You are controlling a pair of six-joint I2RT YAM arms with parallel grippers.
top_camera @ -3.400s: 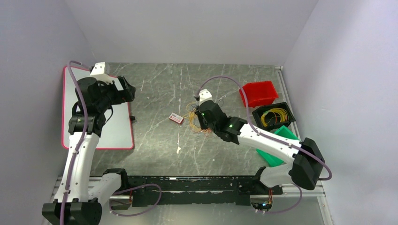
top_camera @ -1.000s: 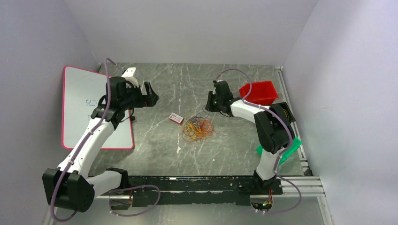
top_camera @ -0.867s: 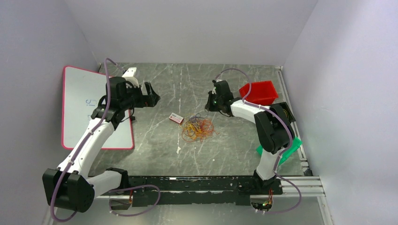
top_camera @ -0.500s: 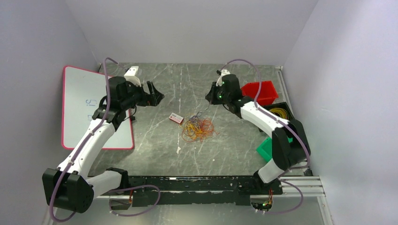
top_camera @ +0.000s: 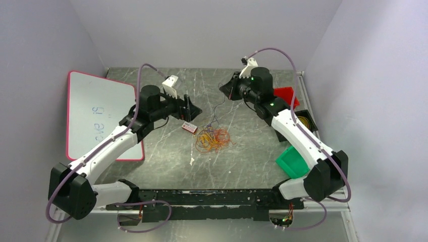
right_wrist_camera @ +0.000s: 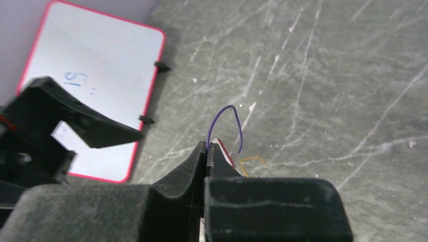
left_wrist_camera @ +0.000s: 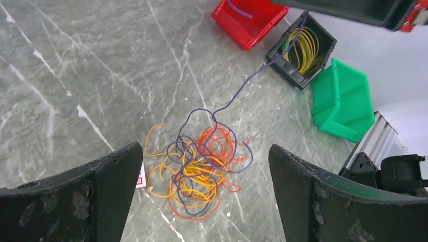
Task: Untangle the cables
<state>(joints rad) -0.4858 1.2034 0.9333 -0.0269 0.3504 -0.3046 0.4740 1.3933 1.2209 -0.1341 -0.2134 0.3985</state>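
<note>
The cables [top_camera: 212, 139] lie in a loose tangle of orange, yellow, red and purple strands on the grey table. My right gripper [top_camera: 223, 91] hangs above and behind the tangle, shut on one thin purple cable [top_camera: 216, 112] that rises slack from the pile. In the right wrist view the jaws [right_wrist_camera: 207, 147] pinch that purple cable [right_wrist_camera: 227, 113], whose free end loops over them. My left gripper [top_camera: 193, 107] hovers just left of the pile, open and holding nothing. Its wrist view looks down on the tangle [left_wrist_camera: 202, 171] between the fingers [left_wrist_camera: 75, 196], with the purple cable [left_wrist_camera: 252, 78] running up to the right.
A small white and red card [top_camera: 190, 127] lies just left of the tangle. A red bin [left_wrist_camera: 250, 20], a black bin [left_wrist_camera: 323, 40] holding yellow wires and a green bin [left_wrist_camera: 343, 101] stand at the right. A pink-edged whiteboard [top_camera: 93, 113] lies at the left.
My right gripper has pulled up and back from the pile, drawing the purple cable out, still slack. My left arm has swung right, from beside the whiteboard to just left of the tangle.
</note>
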